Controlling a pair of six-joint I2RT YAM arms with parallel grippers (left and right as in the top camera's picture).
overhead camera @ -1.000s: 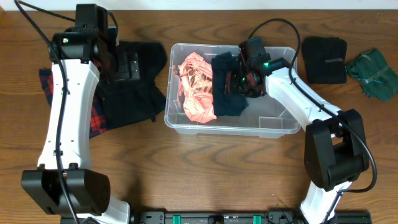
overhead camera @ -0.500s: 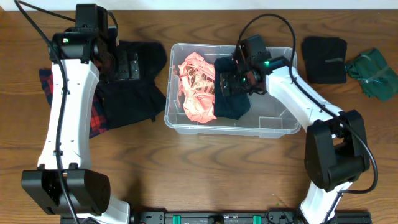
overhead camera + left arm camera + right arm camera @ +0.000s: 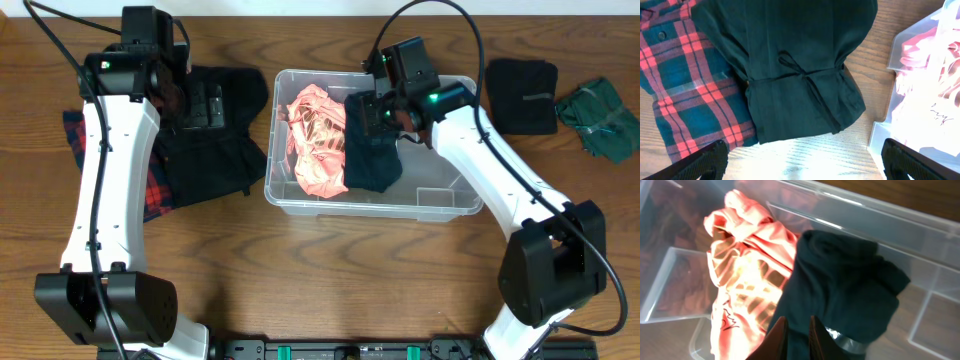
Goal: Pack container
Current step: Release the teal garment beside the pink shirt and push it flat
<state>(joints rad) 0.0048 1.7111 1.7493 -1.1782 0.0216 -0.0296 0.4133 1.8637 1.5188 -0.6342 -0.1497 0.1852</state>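
Container (image 3: pixel 440 195) sits mid-table, long side toward me, lid off, part filled.

- Inside: a pink garment (image 3: pixel 315 140) bunched against the left wall and a dark teal garment (image 3: pixel 372 150) pressed up beside it, touching. The right third of the floor is bare. My guess is that things are being stacked from the left to keep room for more.
- Right gripper (image 3: pixel 797 322) hangs over the teal piece near the far wall. Its fingers are drawn almost together, and I can see no cloth pinched between them (the wrist view shows only a narrow slit). I'd read that piece as delivered.
- Left gripper (image 3: pixel 802 150) is spread wide over a dark tied garment (image 3: pixel 790 65) just left of the container. That garment lies partly over a plaid shirt (image 3: pixel 685 90). The wide stance suits a grab at bulky folded cloth, probably the next load.
- Still out on the table (image 3: pixel 330 280), right of the bin: a black folded piece (image 3: pixel 522 95) and a green bundle (image 3: pixel 600 120).
- Judgement: packing is under way, with several items left.
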